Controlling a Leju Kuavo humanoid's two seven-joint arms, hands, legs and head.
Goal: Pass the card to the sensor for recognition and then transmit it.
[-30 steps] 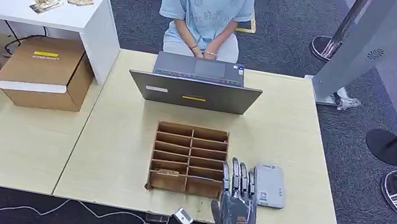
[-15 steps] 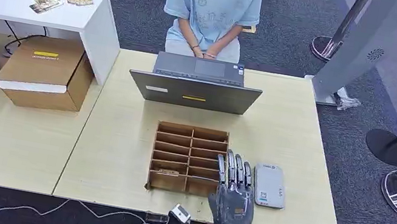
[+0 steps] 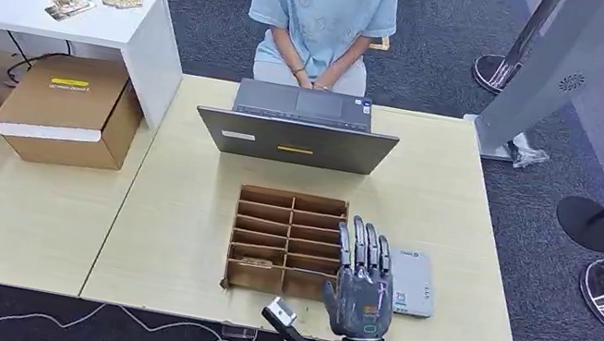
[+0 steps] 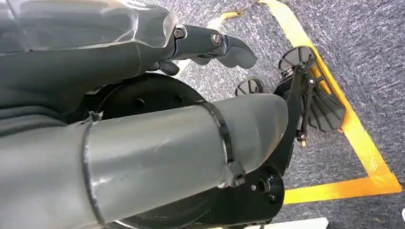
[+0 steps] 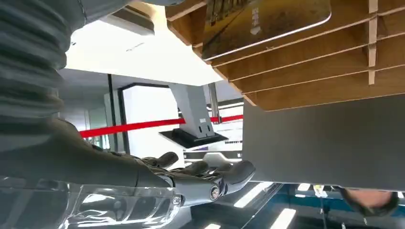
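Between wooden organizer (image 3: 286, 241) and sensor (image 3: 411, 282) — right hand (image 3: 362, 284), fingers apart, empty.

The right hand (image 3: 363, 280) hovers with fingers spread over the seam between the wooden card organizer (image 3: 287, 241) and the grey card reader (image 3: 410, 282). To its left, the organizer's thin dividers leave only narrow slots; one appears to hold a card (image 5: 265, 21). Ahead, the open laptop (image 3: 298, 128) and a seated person (image 3: 322, 15) close off the far edge. To its right, past the reader, lies bare tabletop (image 3: 468, 219).
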